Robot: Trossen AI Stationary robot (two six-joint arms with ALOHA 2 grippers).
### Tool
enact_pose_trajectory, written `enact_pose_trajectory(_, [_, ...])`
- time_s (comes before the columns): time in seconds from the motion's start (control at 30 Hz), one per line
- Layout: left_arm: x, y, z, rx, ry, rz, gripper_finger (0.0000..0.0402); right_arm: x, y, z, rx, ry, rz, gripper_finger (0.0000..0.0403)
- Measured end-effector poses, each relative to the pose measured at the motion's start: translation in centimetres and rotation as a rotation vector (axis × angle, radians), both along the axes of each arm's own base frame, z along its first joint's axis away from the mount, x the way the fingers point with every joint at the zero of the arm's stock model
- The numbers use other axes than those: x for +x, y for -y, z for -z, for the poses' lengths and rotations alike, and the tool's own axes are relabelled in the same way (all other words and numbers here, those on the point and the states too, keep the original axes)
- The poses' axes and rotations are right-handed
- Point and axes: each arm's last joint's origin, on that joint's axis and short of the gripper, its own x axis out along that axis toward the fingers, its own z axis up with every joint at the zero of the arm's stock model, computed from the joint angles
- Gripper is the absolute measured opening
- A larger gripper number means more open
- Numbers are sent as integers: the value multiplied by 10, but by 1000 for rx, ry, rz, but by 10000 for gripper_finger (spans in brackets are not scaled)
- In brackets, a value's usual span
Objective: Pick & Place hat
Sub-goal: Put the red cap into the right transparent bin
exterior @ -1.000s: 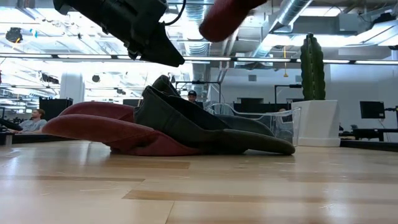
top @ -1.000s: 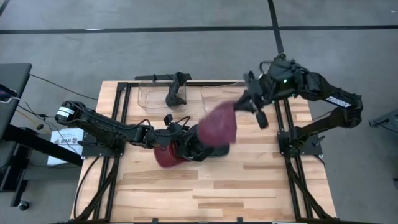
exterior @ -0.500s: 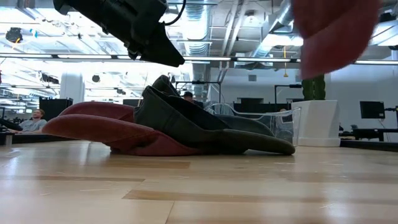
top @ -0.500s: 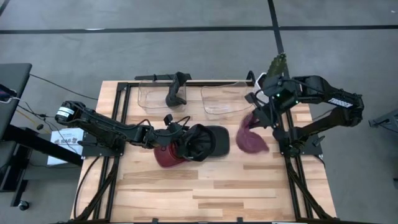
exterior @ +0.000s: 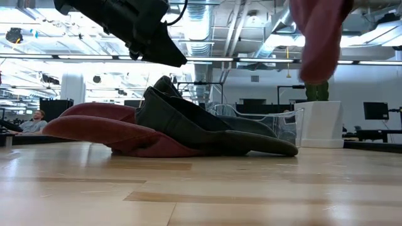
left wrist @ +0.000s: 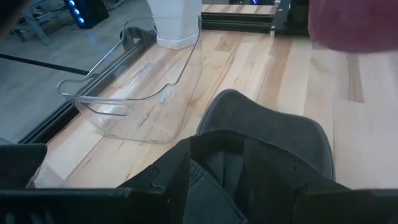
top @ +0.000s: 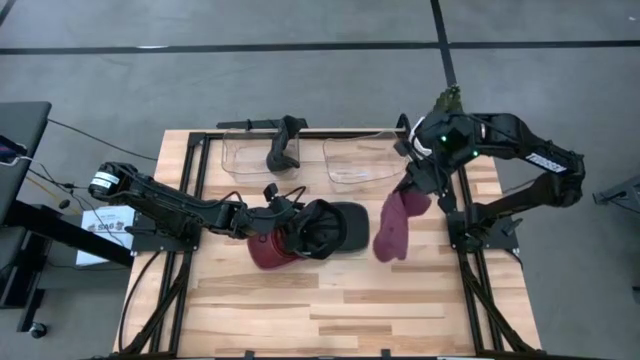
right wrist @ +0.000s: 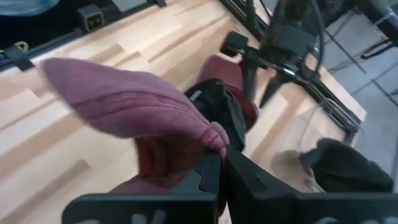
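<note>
A maroon hat (top: pixel 392 230) hangs from my right gripper (top: pixel 418 188), which is shut on it above the table's right part. In the low view the maroon hat (exterior: pixel 317 37) shows well above the tabletop. A dark cap (top: pixel 335 228) lies on a red cap (top: pixel 266 252) at the table's middle, its brim resting on the wood (exterior: pixel 270 147). My left gripper (top: pixel 292 222) hovers open just above this pile, and the left wrist view shows the dark cap (left wrist: pixel 261 143) below it. My right gripper pinches a bunched fold of the maroon hat's edge (right wrist: pixel 214 138) between its two fingers (right wrist: pixel 205 177). The hat is lifted clear of the table. It hangs slack below the fingers, toward the near edge.
Two clear bins stand along the far edge, the left bin (top: pixel 245 158) and the right bin (top: pixel 350 165). A dark hat (top: pixel 285 145) sits at the left bin's right end. Bare wood stretches along the near half of the table (top: pixel 400 300).
My right gripper has carried the maroon hat from above the cap pile toward the table's right edge and a little nearer. The hat swung out to the right and now hangs down below the gripper. The caps and my left gripper stayed still.
</note>
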Motion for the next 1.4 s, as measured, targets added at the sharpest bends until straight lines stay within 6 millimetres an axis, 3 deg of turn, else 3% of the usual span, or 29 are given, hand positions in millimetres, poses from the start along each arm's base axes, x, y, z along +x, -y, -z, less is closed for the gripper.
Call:
enact_pose_trajectory(0.23, [2,1,-5,-15,60,0,149,-2,18,-1,-37,24,48,0])
enact_pose_trajectory(0.57, [3,1,-7,-21,87,0,149,-7,49,5,57,41,149,0])
enact_pose_trajectory(1.03, [4,1,-9,-26,105,0,149,-3,139,44,153,98,432,0])
enact_pose_trajectory(1.4, [4,1,-9,-27,112,0,149,-2,181,64,120,55,558,0])
